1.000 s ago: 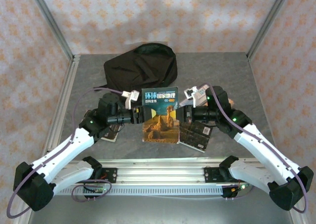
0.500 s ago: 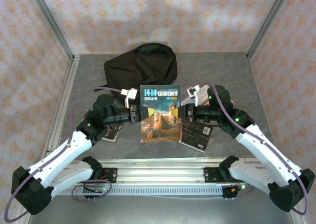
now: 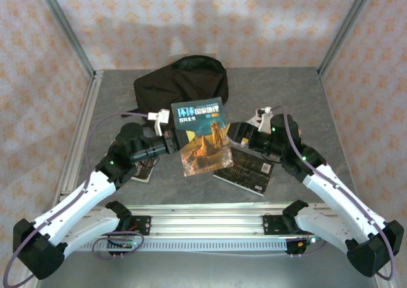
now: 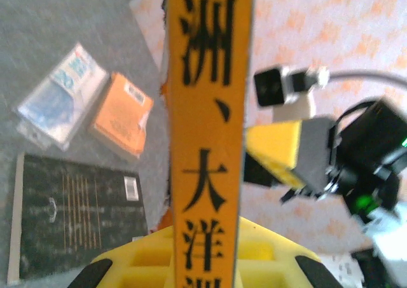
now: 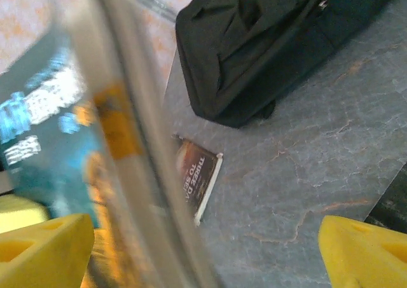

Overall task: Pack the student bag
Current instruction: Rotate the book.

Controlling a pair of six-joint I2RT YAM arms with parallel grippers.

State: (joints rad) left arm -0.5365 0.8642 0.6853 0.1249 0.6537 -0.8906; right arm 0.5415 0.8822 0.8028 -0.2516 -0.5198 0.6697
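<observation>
Item list, read from the arms' side with twelve o'clock at the far wall. Nearest, at five o'clock on the grey worktop (image 3: 299,103), a dark book (image 3: 248,168) lies flat. At seven o'clock a small brown book (image 3: 143,171) lies partly under the left arm. The left wrist view also picks up an orange booklet (image 4: 121,113) flat on the worktop beyond the dark book. These look like stock waiting its turn. At the centre, the left gripper (image 3: 173,140) is clamped on the nine o'clock edge of a picture book (image 3: 202,135). The book has a teal title band and a sandstone cover, and it is lifted clear of the worktop, tilted, with its orange spine running up between the yellow pads. Holding it by one edge leaves the free side able to lead into an opening, I would judge. The right gripper (image 3: 234,134), at the book's three o'clock edge, has its jaws spread wide. The book's edge stands between its fingers (image 5: 362,250), and neither finger appears to press on it. Farthest, at twelve o'clock and partly overlapped in the top view by the lifted book, the student bag (image 3: 181,88) lies slumped on the worktop. It is black soft fabric, rounded at its far end and creased across the front, with a zipper line in the right wrist view. I cannot tell whether its mouth is open.
</observation>
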